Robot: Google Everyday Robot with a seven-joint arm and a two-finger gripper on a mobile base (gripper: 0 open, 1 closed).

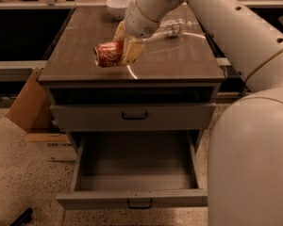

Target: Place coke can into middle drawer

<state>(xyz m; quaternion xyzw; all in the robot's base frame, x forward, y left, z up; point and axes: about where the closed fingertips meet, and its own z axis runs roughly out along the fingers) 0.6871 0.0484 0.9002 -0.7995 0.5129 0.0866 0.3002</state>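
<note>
- The tool [124, 48] hangs over the near-left part of the surface [179, 62], on the end of the pale arm [217, 18] that reaches in from the right.
- Its two fingers are closed on the coke can [107, 54]. One tan pad lies against the can's right side, and the can sticks out to the left, lying on its side.
- The can looks to be lifted just off the surface, not resting on it, though the gap beneath it is hard to make out.
- The middle drawer [99, 200] is pulled well out towards the near side, directly below. Its grey floor is bare, and its small dark handle faces the viewer.
- The drawer front above it [179, 117] is shut.
- Done, by my reading: the drawer is open and the can is grasped.
- Left to do: carry the can out past the near edge of the surface, lower it in front of the shut drawer into the open one, and let go.
- The can sits over the surface and not over the drawer opening, so I judge the task roughly halfway along, with the transfer not yet made.
- Other things lie well apart from the can. There is a clear water bottle [172, 27] on its side just behind the tool, a white bowl [118, 6] at the far edge, and a cardboard box [30, 102] on the floor to the left of the cabinet.
</note>
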